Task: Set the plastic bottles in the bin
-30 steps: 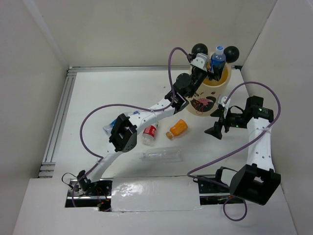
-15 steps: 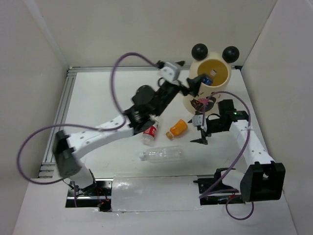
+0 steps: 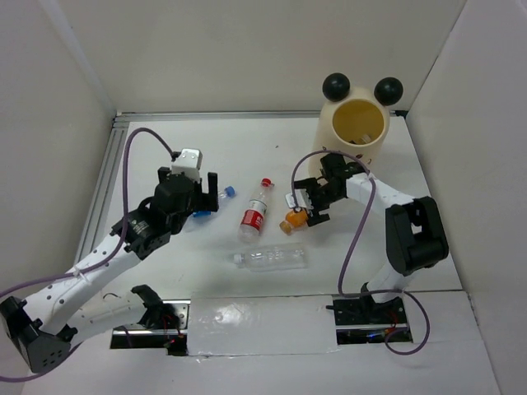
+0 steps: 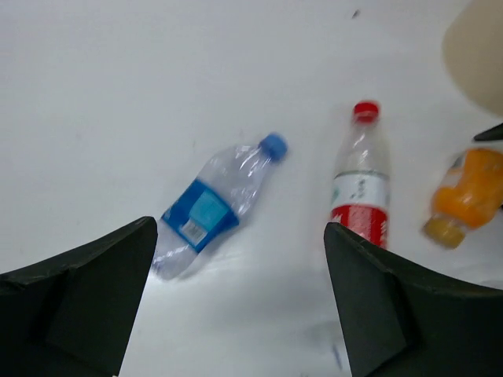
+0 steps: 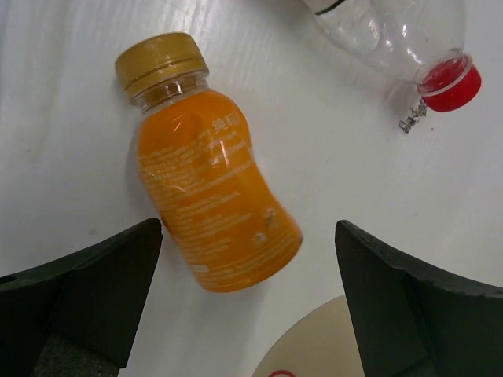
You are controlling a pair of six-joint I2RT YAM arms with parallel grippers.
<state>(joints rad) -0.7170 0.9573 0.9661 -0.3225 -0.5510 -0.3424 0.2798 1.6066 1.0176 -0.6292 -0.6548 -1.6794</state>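
Orange bottle (image 5: 208, 208) lying flat; cap points away from bin (image 5: 314, 353).

Nothing legible anywhere. The orange bottle (image 5: 212, 204) carries pale print down its side, too fine to make out. The red-labelled bottle (image 4: 361, 196) shows white marks on its band, all blurred. The blue-labelled bottle (image 4: 206, 210) has a small white patch, unreadable too.

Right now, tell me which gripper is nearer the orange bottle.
Right. The right gripper hangs over the orange bottle, open, with a finger on either side. The left gripper is well away, open above the blue-labelled bottle.
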